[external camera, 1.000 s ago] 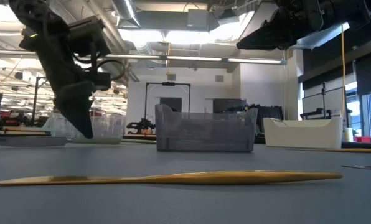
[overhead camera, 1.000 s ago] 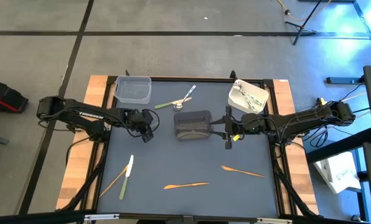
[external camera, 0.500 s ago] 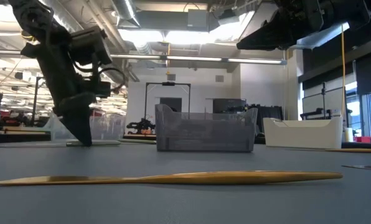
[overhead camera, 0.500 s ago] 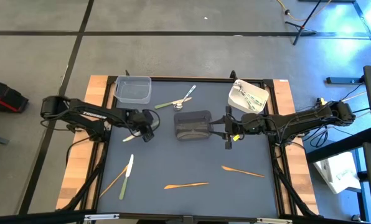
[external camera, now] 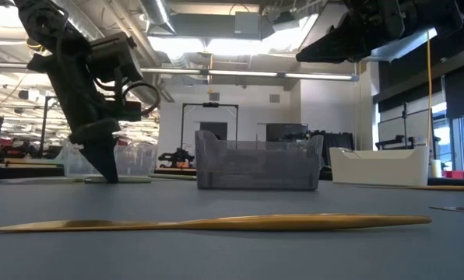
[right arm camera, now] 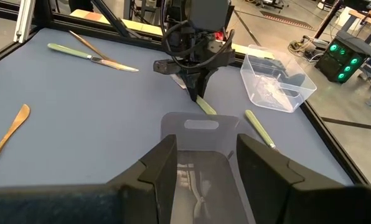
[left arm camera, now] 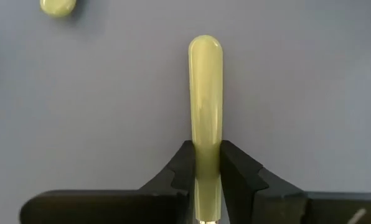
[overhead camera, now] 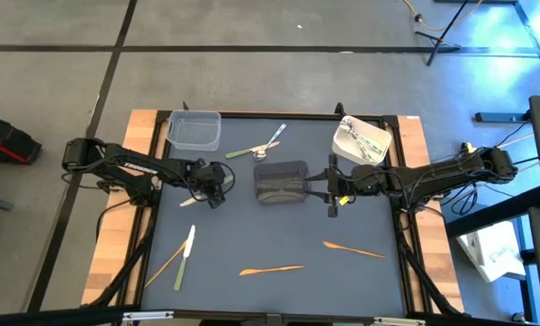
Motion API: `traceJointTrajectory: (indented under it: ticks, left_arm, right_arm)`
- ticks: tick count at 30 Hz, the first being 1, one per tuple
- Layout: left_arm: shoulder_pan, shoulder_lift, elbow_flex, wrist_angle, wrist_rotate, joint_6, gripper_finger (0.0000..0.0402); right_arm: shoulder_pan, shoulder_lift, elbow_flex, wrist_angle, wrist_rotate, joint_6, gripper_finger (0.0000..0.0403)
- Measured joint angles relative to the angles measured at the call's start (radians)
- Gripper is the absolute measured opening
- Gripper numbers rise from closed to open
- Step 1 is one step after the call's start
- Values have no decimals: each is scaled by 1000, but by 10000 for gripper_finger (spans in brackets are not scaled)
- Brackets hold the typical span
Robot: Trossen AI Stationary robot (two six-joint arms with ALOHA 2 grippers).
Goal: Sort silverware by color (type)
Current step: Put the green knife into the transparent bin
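Observation:
My left gripper (overhead camera: 214, 195) (external camera: 103, 175) (left arm camera: 205, 146) stands with its tips at the table, shut on an olive-green utensil (left arm camera: 205, 81) whose pale blade end (overhead camera: 188, 201) sticks out toward the table's left. My right gripper (overhead camera: 330, 187) (right arm camera: 204, 140) is open and hovers high (external camera: 325, 50) beside the right end of the dark grey container (overhead camera: 279, 181). A green utensil (overhead camera: 243, 151) and a silver spoon (overhead camera: 270, 142) lie near the far edge. Orange utensils (overhead camera: 270, 269) (overhead camera: 353, 249) (overhead camera: 166, 264) and a green-handled knife (overhead camera: 184, 258) lie flat nearer me. My left gripper pinches the olive-green utensil's handle (left arm camera: 205, 134) between its two fingers, coming from above and pointing down, with the fingers across the handle. The handle's rounded free end (left arm camera: 205, 46) reaches out past the fingers. The utensil lies flat on the table (external camera: 119, 179).
A clear container (overhead camera: 195, 129) sits at the far left and a white container (overhead camera: 361, 138) holding silver utensils at the far right. The dark grey container (external camera: 255, 163) stands mid-table between the arms. Another green utensil end (left arm camera: 56, 6) lies close to the left gripper.
My left gripper has come down from just above the table until its tips stand at the surface over the olive-green utensil. The right arm has kept still.

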Motion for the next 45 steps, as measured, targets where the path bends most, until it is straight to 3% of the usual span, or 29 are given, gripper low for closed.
traceJointTrajectory:
  ticks: [18, 31, 37, 45]
  left_arm:
    - [-125, -24, 114, -47, -24, 72, 21]
    - [-133, -25, 133, -73, -31, 79, 3]
    - [-133, -21, 134, -36, -6, 50, 31]
    - [-127, -22, 109, -37, 13, 2, 117]
  right_arm:
    - [0, 0, 0, -3, 0, -6, 154]
    - [0, 0, 0, -5, 0, -4, 154]
    - [0, 0, 0, -5, 0, -3, 154]
    - [0, 53, 0, 7, 0, -6, 154]
